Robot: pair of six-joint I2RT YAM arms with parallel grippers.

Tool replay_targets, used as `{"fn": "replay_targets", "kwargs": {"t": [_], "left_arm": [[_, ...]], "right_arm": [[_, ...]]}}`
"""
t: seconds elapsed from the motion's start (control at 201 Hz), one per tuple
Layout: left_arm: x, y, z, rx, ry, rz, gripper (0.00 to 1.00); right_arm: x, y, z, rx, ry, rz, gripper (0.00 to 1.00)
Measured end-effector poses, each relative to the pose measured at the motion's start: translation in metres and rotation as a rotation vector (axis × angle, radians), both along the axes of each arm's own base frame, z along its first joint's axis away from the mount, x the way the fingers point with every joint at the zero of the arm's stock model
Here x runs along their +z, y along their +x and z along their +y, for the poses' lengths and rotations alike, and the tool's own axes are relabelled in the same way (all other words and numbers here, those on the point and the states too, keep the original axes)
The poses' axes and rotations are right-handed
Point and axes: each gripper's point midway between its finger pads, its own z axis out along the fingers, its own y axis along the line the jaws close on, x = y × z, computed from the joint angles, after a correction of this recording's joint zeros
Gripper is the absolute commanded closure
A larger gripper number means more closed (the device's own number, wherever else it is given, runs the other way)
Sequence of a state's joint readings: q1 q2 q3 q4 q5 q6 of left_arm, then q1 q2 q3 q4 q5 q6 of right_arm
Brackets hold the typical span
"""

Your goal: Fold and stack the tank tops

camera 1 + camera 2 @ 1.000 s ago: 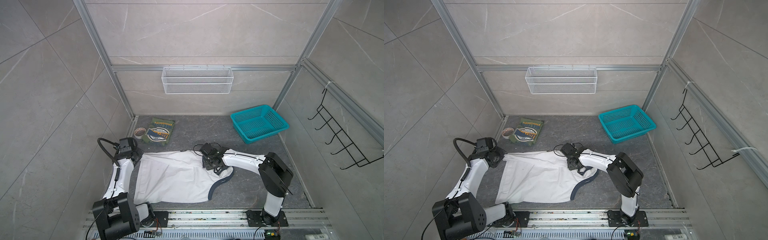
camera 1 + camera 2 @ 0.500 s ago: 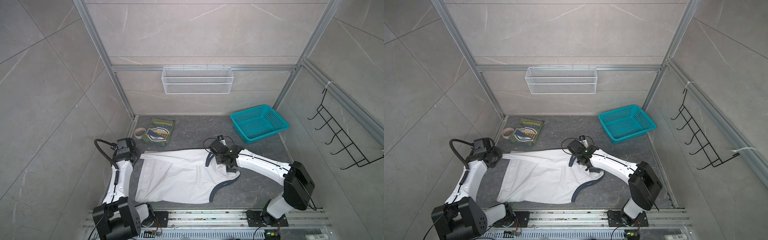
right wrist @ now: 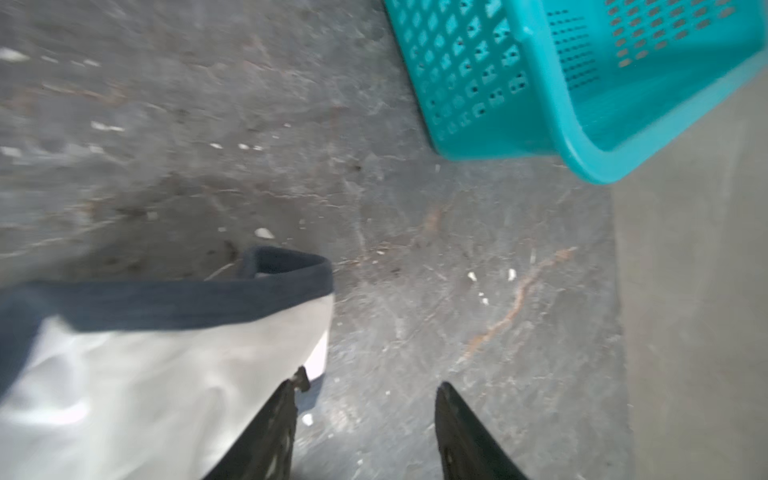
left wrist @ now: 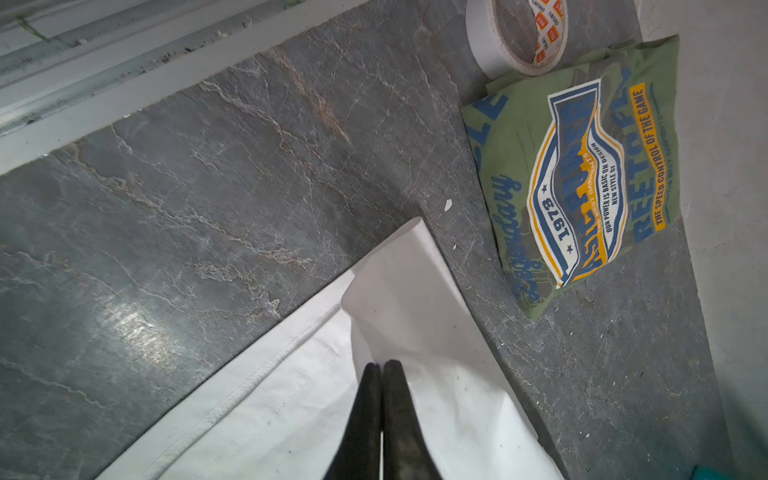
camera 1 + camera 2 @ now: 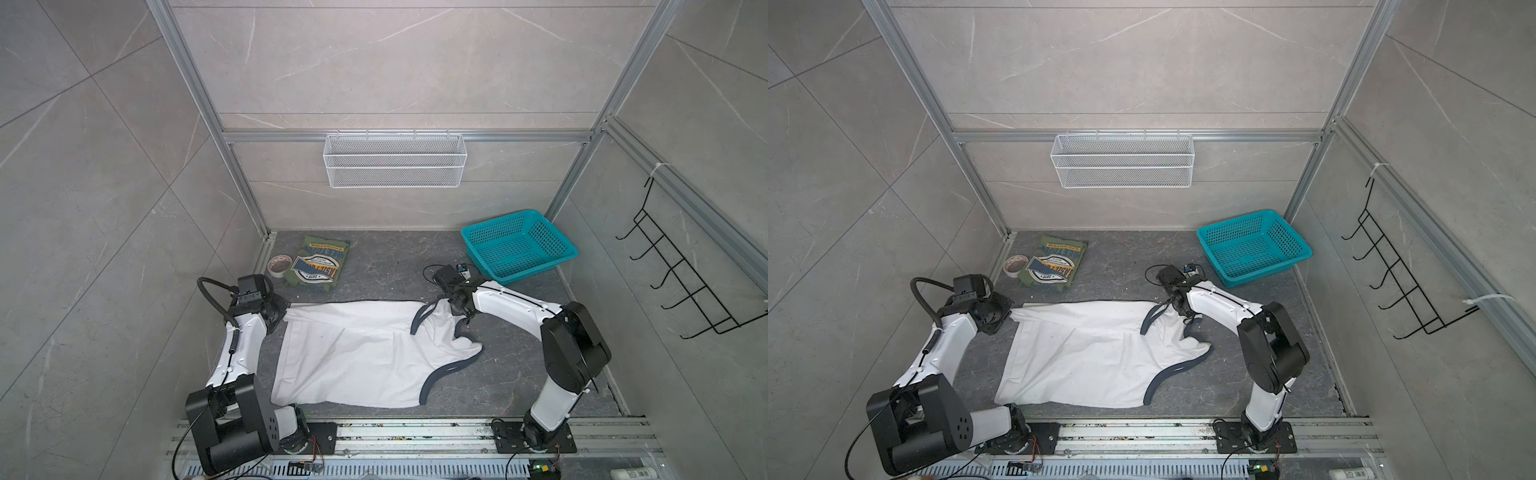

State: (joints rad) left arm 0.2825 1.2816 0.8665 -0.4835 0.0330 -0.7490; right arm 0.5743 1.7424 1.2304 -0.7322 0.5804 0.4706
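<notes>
White cloth fills the middle of the dark grey mat (image 5: 498,374). In both top views we see the white tank top (image 5: 365,349) spread nearly flat, with its hem toward the left arm and its grey-trimmed straps toward the right arm.

The left gripper (image 4: 381,368) is pinched tight on the far hem corner of it (in the left wrist view a thin sliver of white shows between the black fingers). The cloth rises into a small fold just ahead of the tips.

The right gripper (image 3: 369,386) stands with its jaws parted and nothing between them. The shoulder strap, its dark trim curling over, lies just beside one finger (image 3: 270,436). That view is blurred, so we cannot tell whether they touch.

The olive tank top (image 5: 320,266) lies folded at the far left corner of the mat, graphic up and apart from the white one. A tape roll (image 5: 279,264) sits right at its edge. The teal basket (image 5: 540,268) sits at the far right corner, near the right gripper.
</notes>
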Motion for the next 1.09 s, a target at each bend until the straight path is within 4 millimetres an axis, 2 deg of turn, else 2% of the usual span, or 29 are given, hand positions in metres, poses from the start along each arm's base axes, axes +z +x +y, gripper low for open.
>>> {"fn": "replay_targets", "kwargs": {"t": [0.164,0.239,0.393,0.617,0.732,0.985,1.095], "left_arm": [[0.001,0.002,0.000,-0.002,-0.001,-0.007,1.00],[0.001,0.003,0.000,-0.002,0.001,-0.013,1.00],[0.002,0.003,0.000,-0.002,0.001,-0.015,1.00],[0.002,0.004,0.000,-0.002,0.002,-0.017,1.00],[0.002,0.004,0.000,-0.002,0.002,-0.017,1.00],[0.002,0.004,0.000,-0.002,0.002,-0.017,1.00],[0.002,0.004,0.000,-0.002,0.002,-0.017,1.00]], "right_arm": [[0.025,-0.005,0.042,0.039,0.299,-0.040,0.46],[0.029,-0.011,0.066,0.060,0.428,-0.039,0.45],[0.009,-0.034,0.117,0.087,0.649,0.057,0.45],[-0.027,-0.058,0.164,0.092,0.773,0.189,0.50],[-0.039,-0.063,0.176,0.087,0.798,0.224,0.51],[-0.059,-0.064,0.183,0.074,0.808,0.259,0.65],[-0.063,-0.065,0.185,0.076,0.810,0.268,0.67]]}}
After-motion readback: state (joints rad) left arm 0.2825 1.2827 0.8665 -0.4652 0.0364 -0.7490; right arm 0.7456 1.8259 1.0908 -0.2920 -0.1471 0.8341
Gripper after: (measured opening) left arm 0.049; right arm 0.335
